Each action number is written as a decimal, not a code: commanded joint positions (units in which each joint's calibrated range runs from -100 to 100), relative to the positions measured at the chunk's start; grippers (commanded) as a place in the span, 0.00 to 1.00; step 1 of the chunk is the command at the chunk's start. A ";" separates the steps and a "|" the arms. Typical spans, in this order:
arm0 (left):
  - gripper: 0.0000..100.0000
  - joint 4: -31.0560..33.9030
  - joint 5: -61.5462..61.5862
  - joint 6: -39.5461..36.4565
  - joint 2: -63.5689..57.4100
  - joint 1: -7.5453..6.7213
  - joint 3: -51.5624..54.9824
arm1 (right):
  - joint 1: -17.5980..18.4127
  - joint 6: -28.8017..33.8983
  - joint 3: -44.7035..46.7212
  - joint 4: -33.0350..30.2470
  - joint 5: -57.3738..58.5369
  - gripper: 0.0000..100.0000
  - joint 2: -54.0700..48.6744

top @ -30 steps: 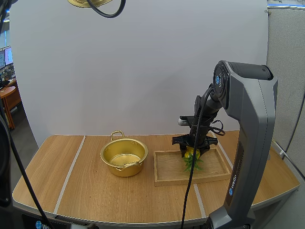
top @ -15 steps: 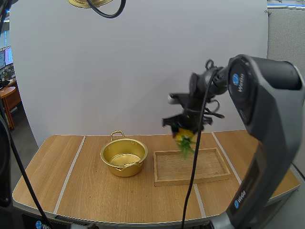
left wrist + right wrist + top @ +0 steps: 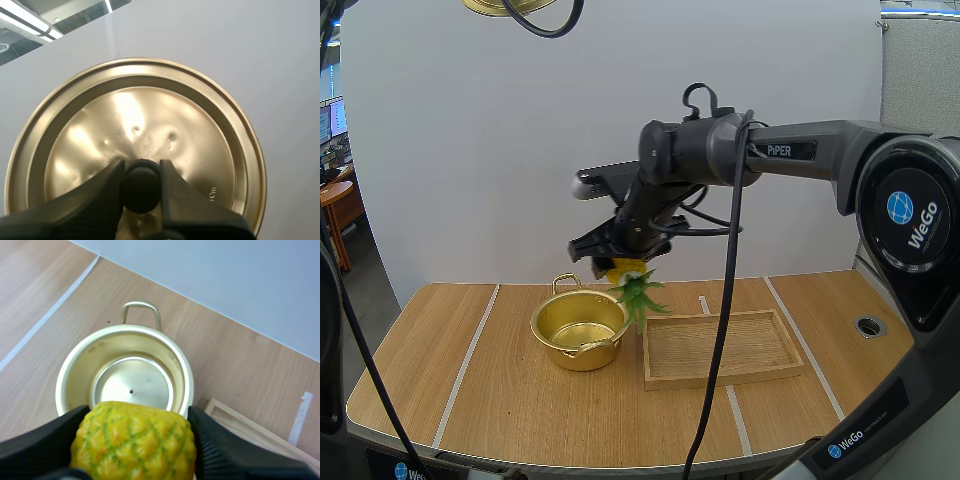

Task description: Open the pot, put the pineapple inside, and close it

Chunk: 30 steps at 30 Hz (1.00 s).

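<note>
left gripper (image 3: pixel 142 174) pinches lid (image 3: pixel 150 110) by its knob (image 3: pixel 142 191), high above pot (image 3: pixel 585 357), leaving it open; right gripper (image 3: pixel 134 437) clamps pineapple (image 3: pixel 626 269) just over pot rim for drop-in.

lid (image 3: pixel 480 5) cut by edge, pineapple (image 3: pixel 132 442) partly cropped

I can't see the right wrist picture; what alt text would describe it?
The right gripper pinches a yellow pineapple over the edge of an open, empty gold pot on a wooden table. The corner of a wooden tray lies beside the pot.
</note>
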 commanded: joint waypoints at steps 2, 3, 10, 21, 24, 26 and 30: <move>0.00 0.64 -2.06 -0.54 -0.19 -0.17 -0.34 | 1.84 -0.64 -2.76 -0.99 -1.59 0.00 1.92; 0.00 0.64 -2.06 -0.54 -0.19 -0.17 -0.34 | 2.21 -0.64 -3.46 -0.99 -1.80 0.00 2.84; 0.00 0.64 -2.06 -0.54 -0.19 -0.17 -0.34 | 4.66 -0.86 -7.54 -1.26 -1.80 0.00 10.19; 0.00 0.64 -2.06 -0.54 -0.19 -0.17 -0.34 | 5.40 -1.14 -12.37 -5.62 -5.05 0.00 19.58; 0.00 0.64 -2.06 -0.54 -0.19 -0.17 -0.34 | 5.32 -1.14 -13.19 -6.71 -6.53 0.00 21.03; 0.00 0.64 -2.06 -0.54 -0.19 -0.17 -0.34 | 4.96 -1.14 -13.67 -6.82 -6.98 0.00 22.03; 0.00 0.64 -2.06 -0.54 -0.19 -0.17 -0.34 | 4.14 -1.14 -14.38 -6.98 -8.36 0.00 24.09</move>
